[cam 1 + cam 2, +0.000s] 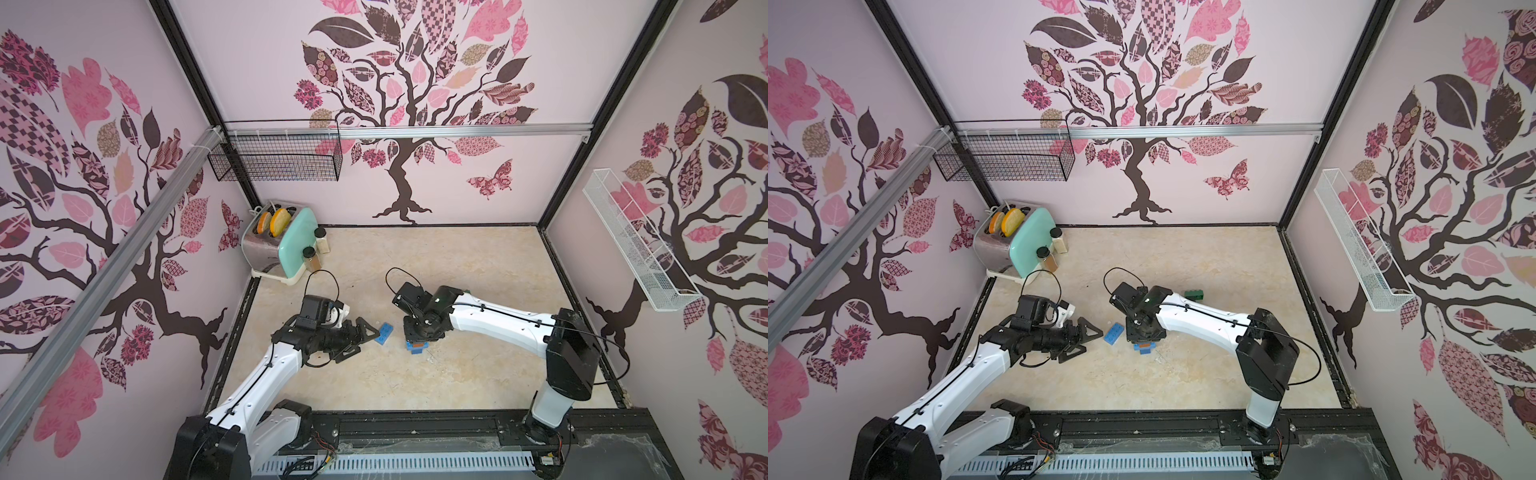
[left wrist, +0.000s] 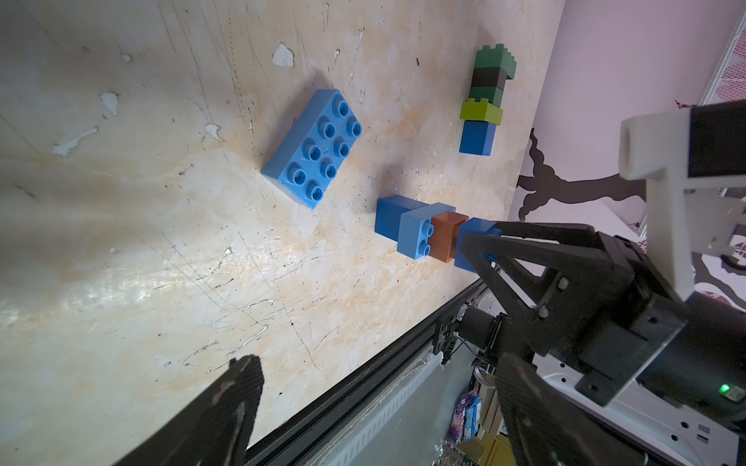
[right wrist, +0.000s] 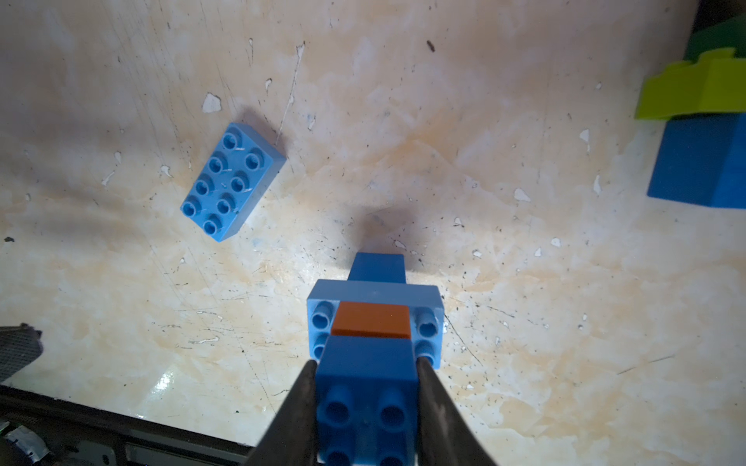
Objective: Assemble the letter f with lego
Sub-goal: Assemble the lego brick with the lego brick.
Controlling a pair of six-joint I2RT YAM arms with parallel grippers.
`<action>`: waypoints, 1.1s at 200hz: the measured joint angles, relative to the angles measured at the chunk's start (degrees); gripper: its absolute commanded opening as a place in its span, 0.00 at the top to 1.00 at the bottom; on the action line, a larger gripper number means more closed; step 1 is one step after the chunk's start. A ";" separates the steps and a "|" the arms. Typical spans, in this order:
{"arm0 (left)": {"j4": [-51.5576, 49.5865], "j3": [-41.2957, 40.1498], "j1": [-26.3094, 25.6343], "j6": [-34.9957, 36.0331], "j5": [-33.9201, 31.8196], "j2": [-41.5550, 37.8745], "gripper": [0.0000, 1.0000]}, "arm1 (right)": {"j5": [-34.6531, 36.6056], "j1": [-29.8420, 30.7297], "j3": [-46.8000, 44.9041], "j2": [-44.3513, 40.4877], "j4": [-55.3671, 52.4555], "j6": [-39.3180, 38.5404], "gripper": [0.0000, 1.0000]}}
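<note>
Low in the wrist frame, the right gripper (image 3: 366,363) is clamped on the blue brick (image 3: 365,397) atop the stack (image 3: 373,291), seemingly seating it, while mid-frame the left gripper (image 1: 368,341), jaws apart, hangs beside the loose brick (image 1: 384,332), likely next.

Walls (image 1: 519,187): pale pink panels on all three sides, each bearing a dark tree decal (image 1: 401,183) with pink patterned leaves. Aluminium rail (image 1: 457,132) runs across the rear wall. Black wire basket (image 1: 274,162) hangs upper left of centre; white mesh basket (image 1: 636,245) hangs at right. Floor (image 1: 436,257): beige marble pattern, scuffed and chipped. Mint-and-chrome toaster (image 1: 297,245) and two jars (image 1: 311,258) stand in the far left corner.
</note>
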 measured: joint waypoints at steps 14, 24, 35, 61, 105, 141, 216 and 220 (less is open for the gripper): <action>0.00 0.00 0.00 0.00 -0.02 0.00 0.06 | -0.02 0.00 -0.02 0.00 0.00 0.00 0.64; 0.00 0.00 0.00 0.00 -0.09 0.00 0.06 | 0.00 0.00 -0.11 0.00 0.11 0.02 0.64; 0.00 -0.02 0.00 0.00 -0.15 0.00 0.06 | 0.02 -0.02 -0.26 0.00 0.37 0.02 0.64; 0.00 0.00 0.00 0.00 -0.20 0.00 0.06 | 0.17 0.02 -0.57 0.00 0.81 0.07 0.64; -0.02 0.00 0.00 0.02 -0.37 0.00 0.06 | 1.09 0.59 -1.07 0.00 1.36 0.44 0.64; -0.02 0.00 0.04 0.02 -0.42 0.35 0.06 | 1.86 0.96 -1.57 -0.07 1.92 0.55 0.64; -0.02 0.00 0.09 0.02 -0.61 0.70 0.06 | 3.06 1.60 -2.78 -0.44 3.28 0.72 0.65; -0.02 0.00 0.09 0.02 -0.61 0.70 0.06 | 3.06 1.60 -2.78 -0.44 3.26 0.72 0.65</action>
